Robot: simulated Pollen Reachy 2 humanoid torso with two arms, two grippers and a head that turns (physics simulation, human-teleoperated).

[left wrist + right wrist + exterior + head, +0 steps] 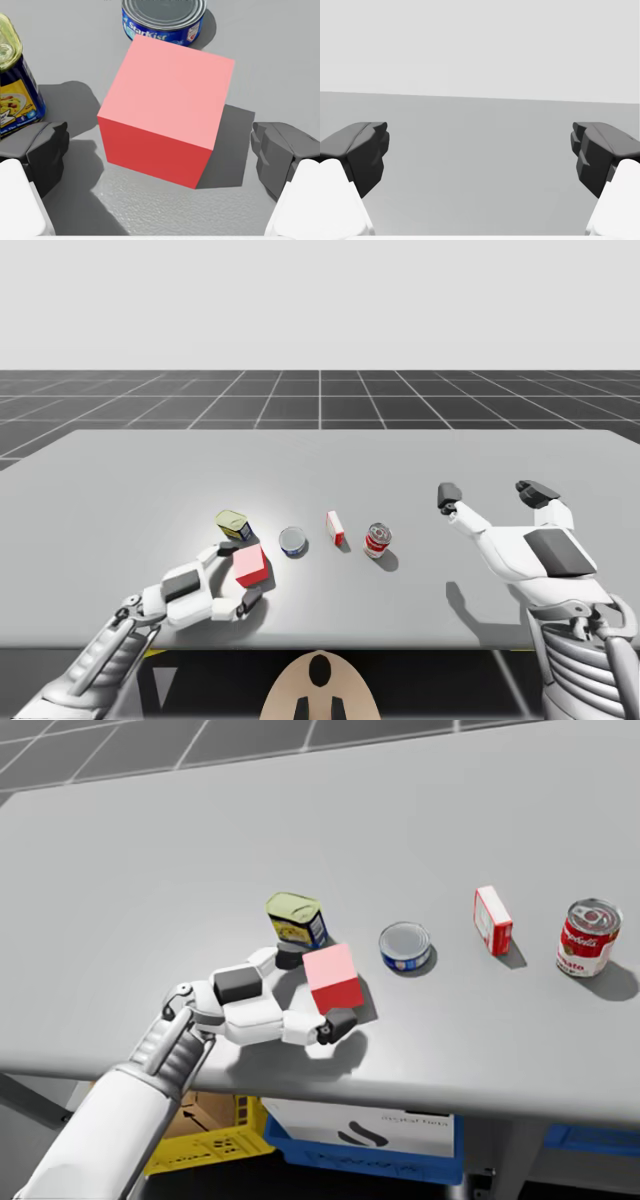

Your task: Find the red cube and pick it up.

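Note:
The red cube [249, 564] [333, 977] [167, 110] rests on the grey table [120, 490] near its front edge, left of centre. My left gripper [240, 575] [315, 990] [160, 152] is open and straddles the cube, one dark fingertip on each side. In the left wrist view a gap of bare table shows between each fingertip and the cube's faces. My right gripper [492, 495] [480, 155] is open above the table's right side, holding nothing and pointing to the far edge.
A yellow-and-blue can [234, 524] [296, 920] [15, 95] stands just behind one left finger. A flat blue tin [293, 541] [405, 946] [164, 20] lies ahead of the cube. Further right are a small red-and-white box [335, 528] [492, 920] and a red-and-white can [377, 539] [587, 937].

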